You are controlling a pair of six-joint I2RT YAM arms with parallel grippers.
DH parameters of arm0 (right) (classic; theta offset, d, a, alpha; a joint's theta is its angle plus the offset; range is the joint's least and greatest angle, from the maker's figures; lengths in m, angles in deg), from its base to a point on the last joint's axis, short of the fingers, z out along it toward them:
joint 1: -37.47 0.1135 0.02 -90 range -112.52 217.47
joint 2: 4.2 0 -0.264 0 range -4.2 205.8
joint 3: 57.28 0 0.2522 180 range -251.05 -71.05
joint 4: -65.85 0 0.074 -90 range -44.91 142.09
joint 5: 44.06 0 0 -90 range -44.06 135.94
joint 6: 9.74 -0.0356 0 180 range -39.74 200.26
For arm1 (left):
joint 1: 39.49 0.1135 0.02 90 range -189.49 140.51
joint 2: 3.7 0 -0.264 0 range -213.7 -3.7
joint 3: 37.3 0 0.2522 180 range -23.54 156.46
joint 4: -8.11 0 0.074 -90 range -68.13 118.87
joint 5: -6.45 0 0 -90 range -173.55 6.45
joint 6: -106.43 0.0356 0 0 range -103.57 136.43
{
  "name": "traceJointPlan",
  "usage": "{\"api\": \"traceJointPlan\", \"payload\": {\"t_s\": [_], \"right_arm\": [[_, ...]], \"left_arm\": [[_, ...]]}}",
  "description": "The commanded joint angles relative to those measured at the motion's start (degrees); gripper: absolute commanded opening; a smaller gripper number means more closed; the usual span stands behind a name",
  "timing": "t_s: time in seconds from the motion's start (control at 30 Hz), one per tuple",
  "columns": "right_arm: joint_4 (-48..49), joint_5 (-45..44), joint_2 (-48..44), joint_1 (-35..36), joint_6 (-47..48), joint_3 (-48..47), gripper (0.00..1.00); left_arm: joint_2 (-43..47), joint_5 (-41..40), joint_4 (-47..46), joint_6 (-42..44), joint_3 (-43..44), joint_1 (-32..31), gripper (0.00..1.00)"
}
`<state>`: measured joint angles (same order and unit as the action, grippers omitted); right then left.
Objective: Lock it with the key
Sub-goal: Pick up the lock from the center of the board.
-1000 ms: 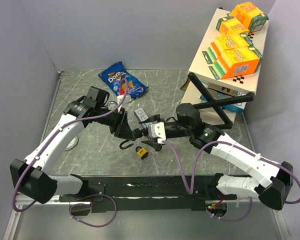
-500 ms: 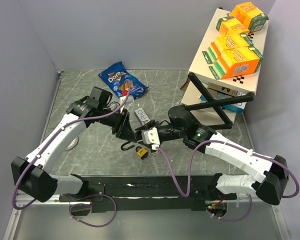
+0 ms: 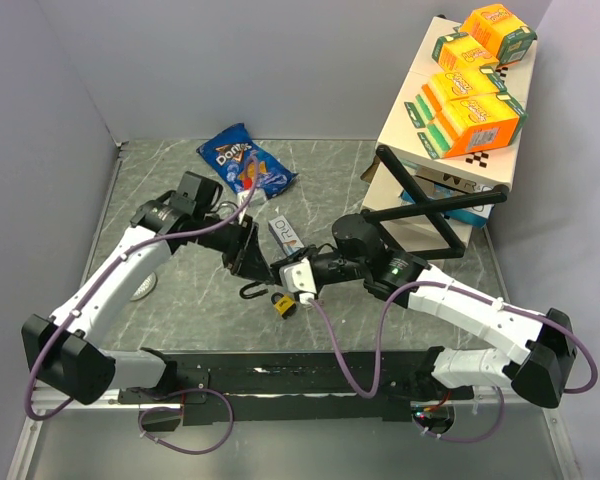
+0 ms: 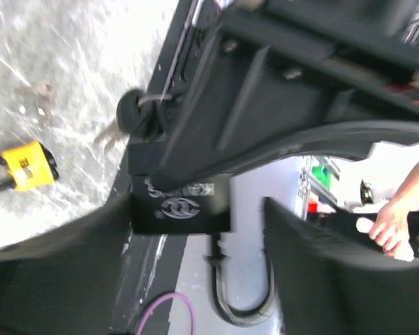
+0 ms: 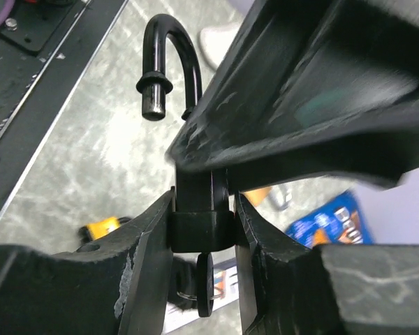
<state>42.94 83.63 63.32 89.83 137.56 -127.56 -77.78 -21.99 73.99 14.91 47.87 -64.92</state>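
Mid-frame from above, right gripper (image 3: pixel 283 272) clamps the black rectangular padlock (image 5: pixel 201 229) steady for locking; left gripper (image 4: pixel 195 209) gapes wide

top external: high at the near edge, looking down over the desk (image 3: pixel 180 200)
wrists: very close, both facing the black padlock (image 5: pixel 201 227)

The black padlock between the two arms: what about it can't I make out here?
Top external: the body of the black padlock is hidden under the left tool and right tool; only its shackle shows.
Left wrist: the key is blurred and small; whether it is turned can't be told.
Right wrist: the keyhole is hidden behind the right tool's fingers.
Top external: the yellow padlock is too small to tell if locked.
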Motion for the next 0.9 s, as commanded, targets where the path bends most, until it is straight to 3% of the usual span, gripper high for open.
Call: {"api": "traceJointPlan", "payload": {"t_s": [0.0, 0.1, 0.23, 0.3, 0.57, 0.7, 0.87], "right_arm": [[1.59, -0.25, -0.29, -0.15, -5.17, -0.71, 0.0], [1.15, 0.36, -0.82, -0.77, -8.86, -0.53, 0.0], [2.89, -0.77, -2.04, -1.56, -13.78, 0.61, 0.0], [8.69, -4.46, -4.32, -1.47, -13.18, 3.85, 0.0], [25.74, -9.47, -7.85, -0.16, 1.4, 12.03, 0.0], [39.69, -10.1, -8.73, 0.99, 8.86, 16.25, 0.0], [48.33, -7.64, -8.47, 1.78, 14.41, 20.3, 0.0]], "left_arm": [[1.92, 3.12, -3.25, 0.29, 4.34, 6.06, 0.88], [2.54, 4.18, -3.52, -0.07, 6.09, 12.75, 0.95], [5.52, 2.16, -6.22, -0.49, 6.37, 15.93, 0.96], [7.71, 3.21, -5.89, -0.42, 4.18, 16.29, 0.96], [7.56, 7.44, 4.02, 6.61, -0.49, 13.14, 0.93], [5.88, 7.61, 8.51, 10.3, -0.14, 9.88, 0.91], [5.79, 8.75, 6.95, 8.12, -2.07, 6.98, 0.84]]}}
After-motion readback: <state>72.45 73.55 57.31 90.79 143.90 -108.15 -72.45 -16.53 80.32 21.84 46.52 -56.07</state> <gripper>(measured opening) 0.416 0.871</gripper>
